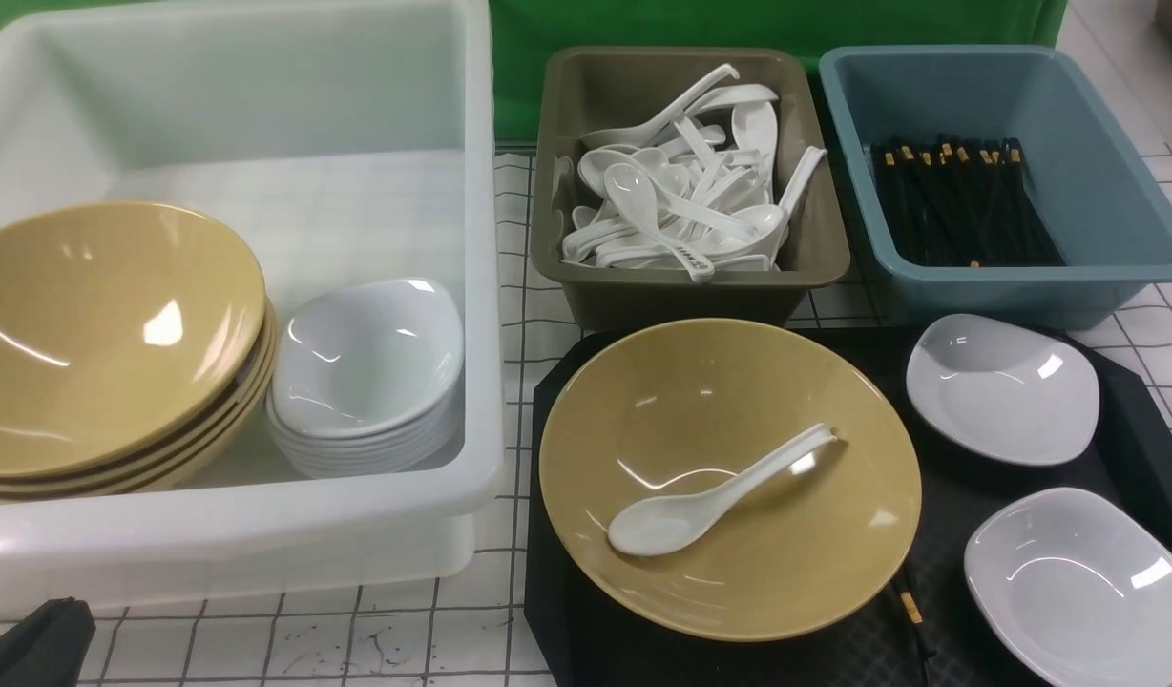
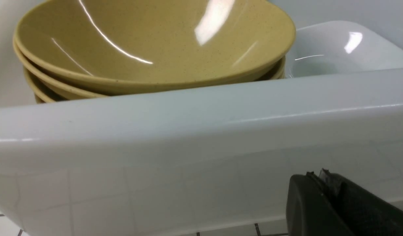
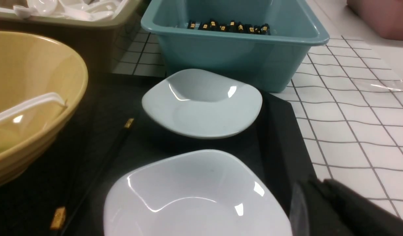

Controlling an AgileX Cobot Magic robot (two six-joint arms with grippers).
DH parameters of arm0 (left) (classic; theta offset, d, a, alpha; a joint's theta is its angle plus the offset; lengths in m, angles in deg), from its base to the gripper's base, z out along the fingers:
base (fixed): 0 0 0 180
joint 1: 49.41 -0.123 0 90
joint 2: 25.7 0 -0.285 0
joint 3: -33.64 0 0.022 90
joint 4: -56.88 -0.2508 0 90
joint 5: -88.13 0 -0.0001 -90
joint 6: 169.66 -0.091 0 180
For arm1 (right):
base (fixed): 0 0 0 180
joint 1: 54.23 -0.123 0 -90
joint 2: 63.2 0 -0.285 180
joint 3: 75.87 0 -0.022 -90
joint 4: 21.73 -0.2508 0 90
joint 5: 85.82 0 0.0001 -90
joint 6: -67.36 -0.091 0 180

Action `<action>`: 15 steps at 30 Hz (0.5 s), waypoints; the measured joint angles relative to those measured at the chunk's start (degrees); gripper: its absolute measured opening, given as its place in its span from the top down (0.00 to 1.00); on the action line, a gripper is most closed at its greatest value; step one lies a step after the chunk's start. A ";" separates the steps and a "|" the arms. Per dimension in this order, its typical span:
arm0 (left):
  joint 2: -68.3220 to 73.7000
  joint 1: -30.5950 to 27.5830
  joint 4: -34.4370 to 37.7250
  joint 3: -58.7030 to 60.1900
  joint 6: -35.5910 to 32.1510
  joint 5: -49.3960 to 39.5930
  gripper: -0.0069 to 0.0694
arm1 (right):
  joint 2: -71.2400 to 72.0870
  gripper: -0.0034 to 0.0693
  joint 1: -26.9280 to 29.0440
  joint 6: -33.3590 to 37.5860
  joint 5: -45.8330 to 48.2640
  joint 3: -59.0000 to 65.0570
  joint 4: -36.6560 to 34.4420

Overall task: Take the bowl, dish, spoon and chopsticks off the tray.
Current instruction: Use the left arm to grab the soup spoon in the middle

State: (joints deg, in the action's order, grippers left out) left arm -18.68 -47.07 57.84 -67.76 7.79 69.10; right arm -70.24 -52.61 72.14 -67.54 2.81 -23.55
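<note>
Front view: the tray (image 1: 586,658) carries the bowl (image 1: 739,592), with the spoon (image 1: 658,525) resting inside, two white dishes (image 1: 1011,391) and the chopsticks (image 1: 910,608). No item of this set is cleared; all removal steps remain.

Left wrist view: the left end effector (image 2: 323,173) is closed and empty, beside the white bin (image 2: 188,114) of stacked bowls.

Right wrist view: the right end effector (image 3: 311,185) appears narrow and empty near the dishes. Both chopsticks lie on the tray.

White spoon (image 1: 715,501) in glossy mustard bowl (image 1: 739,596) on black tray (image 1: 586,620).
</note>
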 joint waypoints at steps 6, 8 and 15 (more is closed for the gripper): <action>0.00 0.00 -0.96 0.16 -0.27 4.25 0.92 | 0.00 0.83 0.00 4.78 -2.31 0.17 0.12; 0.00 0.00 -0.96 0.16 -0.27 9.40 0.92 | 0.00 0.82 0.00 5.68 -6.58 0.23 0.16; 0.00 0.00 -0.96 0.16 -0.27 33.36 0.92 | 0.00 0.82 0.00 4.46 -34.15 0.23 0.16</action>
State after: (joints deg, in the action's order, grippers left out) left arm -18.68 -47.07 56.88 -67.61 7.52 102.46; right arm -70.24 -52.61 76.60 -101.69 3.03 -23.39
